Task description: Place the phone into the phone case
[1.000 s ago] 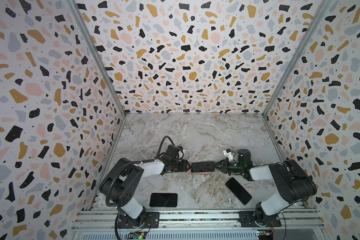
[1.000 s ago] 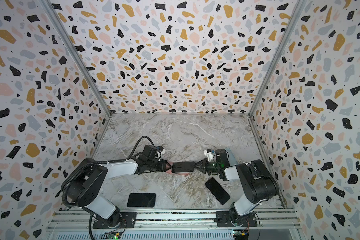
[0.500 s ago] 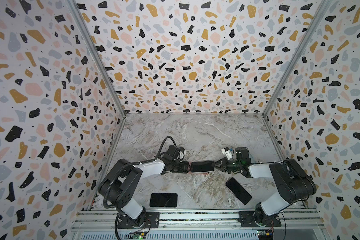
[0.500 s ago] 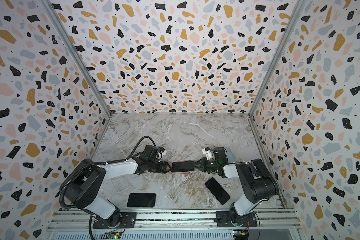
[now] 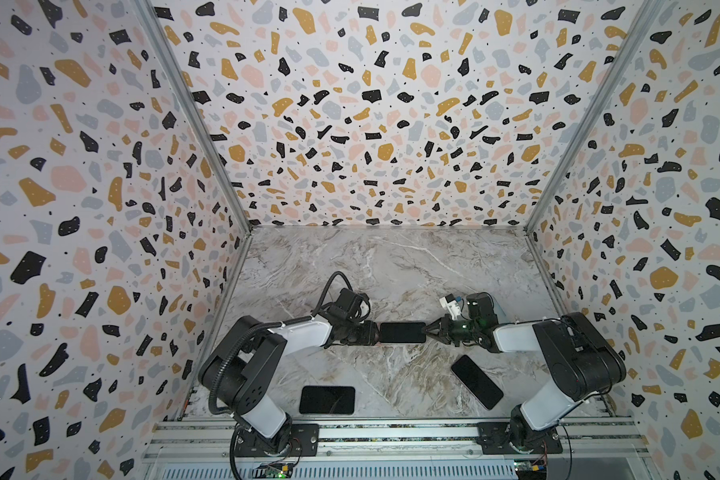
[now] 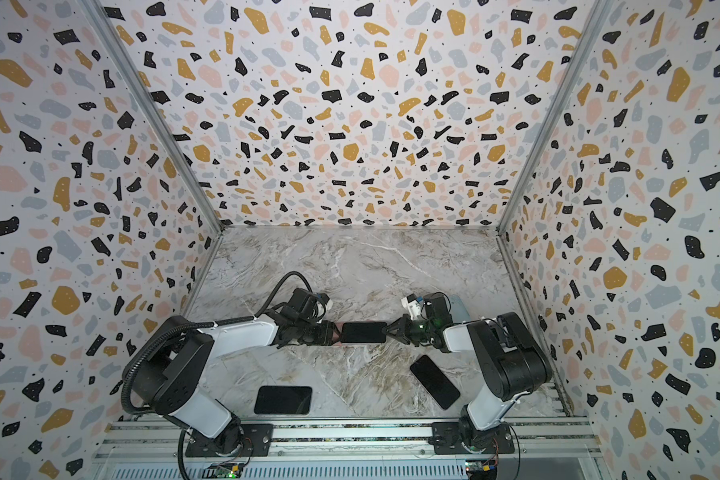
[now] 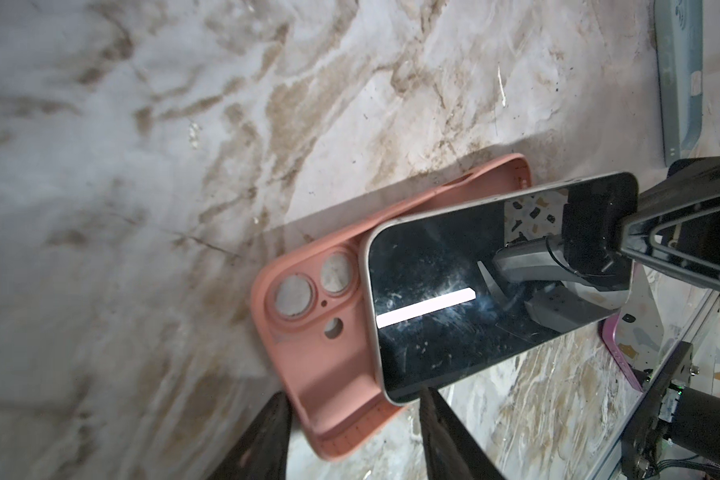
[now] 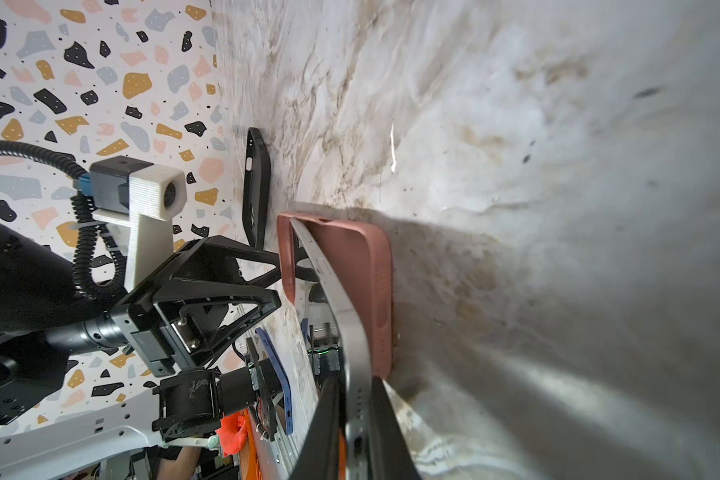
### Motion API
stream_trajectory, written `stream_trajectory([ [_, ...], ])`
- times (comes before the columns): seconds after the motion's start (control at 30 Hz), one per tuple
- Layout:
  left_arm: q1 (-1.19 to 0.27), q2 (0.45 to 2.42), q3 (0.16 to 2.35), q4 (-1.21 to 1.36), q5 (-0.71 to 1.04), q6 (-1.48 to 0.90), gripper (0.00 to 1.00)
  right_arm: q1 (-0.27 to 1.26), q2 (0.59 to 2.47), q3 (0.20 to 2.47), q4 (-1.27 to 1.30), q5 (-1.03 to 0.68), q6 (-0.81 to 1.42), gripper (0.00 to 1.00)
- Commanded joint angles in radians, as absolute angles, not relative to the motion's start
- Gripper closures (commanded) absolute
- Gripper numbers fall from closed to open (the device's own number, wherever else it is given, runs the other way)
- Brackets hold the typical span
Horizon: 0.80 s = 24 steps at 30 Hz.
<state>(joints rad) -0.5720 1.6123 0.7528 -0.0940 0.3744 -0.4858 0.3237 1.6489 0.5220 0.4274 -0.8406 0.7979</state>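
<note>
The right gripper (image 8: pixel 354 415) is pinched tight on the phone (image 7: pixel 474 299) at one short end, with its fingers (image 8: pixel 323 419) against the two faces. The left gripper (image 7: pixel 354 397) stands about half apart. Its fingers (image 7: pixel 441 432) sit astride a corner at the camera-hole end of the pink phone case (image 7: pixel 308 340), with a thin gap beside each, clamping nothing. The phone slants across the open case, leaving the camera-hole end uncovered and not seated in the rim. In both top views the pair lies in the lower middle of the frame, between the two grippers. The marble-patterned table (image 5: pixel 391 266) also carries a black slab (image 5: pixel 327 400) near the lower edge and a second black slab (image 5: pixel 476 381) at lower right. Speckled terrazzo walls (image 5: pixel 371 124) close three sides.
</note>
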Motion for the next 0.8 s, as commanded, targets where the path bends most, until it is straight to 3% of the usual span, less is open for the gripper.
stream_trajectory([
  [0.0, -0.571, 1.650, 0.755, -0.093, 0.370, -0.495, 0.48, 0.348, 1.687, 0.534, 0.290, -0.787, 0.739, 1.00],
  [0.77, -0.551, 1.726, 0.867, -0.152, 0.371, -0.458, 0.48, 0.342, 1.823, 0.801, -0.058, -0.796, 0.511, 1.00],
])
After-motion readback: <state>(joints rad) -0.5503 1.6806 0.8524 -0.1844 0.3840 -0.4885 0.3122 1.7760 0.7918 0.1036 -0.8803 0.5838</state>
